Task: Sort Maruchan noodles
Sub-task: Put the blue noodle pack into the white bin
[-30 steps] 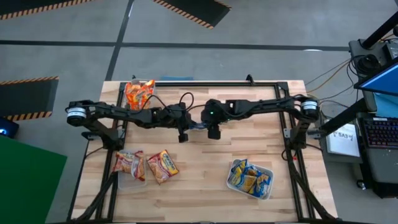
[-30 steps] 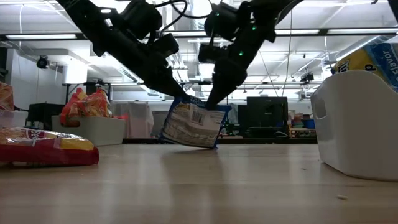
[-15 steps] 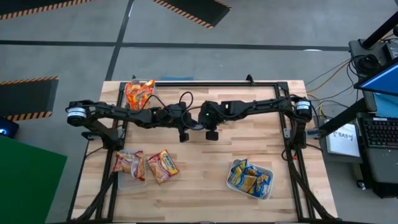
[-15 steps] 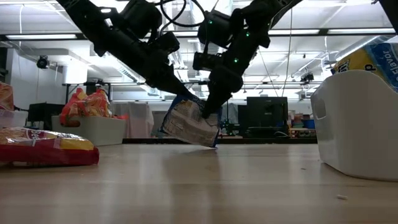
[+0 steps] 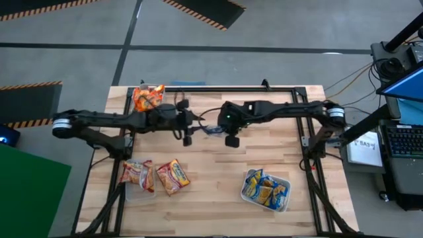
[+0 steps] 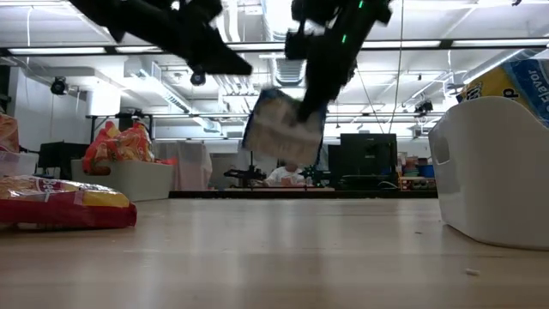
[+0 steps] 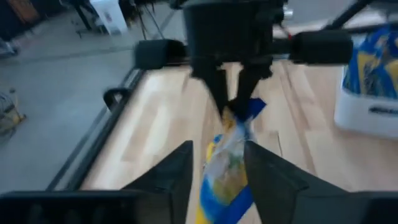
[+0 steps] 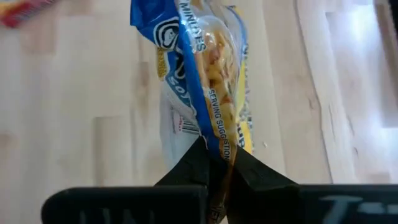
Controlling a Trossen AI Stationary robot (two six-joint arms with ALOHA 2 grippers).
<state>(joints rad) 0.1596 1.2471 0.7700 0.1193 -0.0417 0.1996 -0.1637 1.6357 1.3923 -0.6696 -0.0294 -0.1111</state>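
A blue Maruchan noodle packet point(image 6: 283, 130) hangs in the air over the middle of the table, with my right gripper point(image 8: 217, 165) shut on it. My left gripper point(image 7: 217, 152) stands open just to the packet's left point(image 5: 192, 131) and slightly higher, its fingers clear of the plastic. Orange packets fill a tub point(image 5: 148, 98) at the far left. Red packets lie in a tub point(image 5: 137, 174) at the near left, and another packet point(image 5: 173, 176) lies on the wood beside it. Blue packets sit in a tub point(image 5: 266, 188) at the near right. My right gripper pinches the packet's top edge point(image 8: 216, 148) between its two fingers, near the upper corner point(image 6: 314, 105). The fingers come from above, slanting down from the table's right side. The packet hangs below them, slightly tilted and lifted clear of the table.
In the low view the white tub point(image 6: 497, 172) stands close at the right and a red packet point(image 6: 64, 203) lies at the left. Bare wood lies between the tubs at the table's middle and near edge.
My right gripper has taken hold of the blue packet's top and raised it from near the tabletop to well above it. My left gripper has let go of the packet and drawn back up.
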